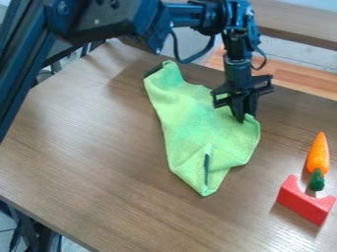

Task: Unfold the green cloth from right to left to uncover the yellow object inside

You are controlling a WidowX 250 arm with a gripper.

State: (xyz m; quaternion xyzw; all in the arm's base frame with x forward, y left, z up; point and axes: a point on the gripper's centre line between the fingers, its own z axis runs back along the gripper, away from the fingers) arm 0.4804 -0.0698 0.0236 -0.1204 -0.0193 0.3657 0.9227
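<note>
A light green cloth [191, 123] lies loosely spread on the brown wood-grain counter [99, 147], right of its middle line and running from the far edge down toward the near side. It narrows to a folded point at the bottom, shows soft wrinkles, and has a dark upper-left corner and a thin black strip near the lower tip (rather like a tag). The black claw [245, 117] points down at the cloth's right edge; how far open it is, or whether it has hold of the fabric, I cannot tell. Farther right, an orange carrot [319, 155] has its green end at the curved notch of a red block [305, 202].
</note>
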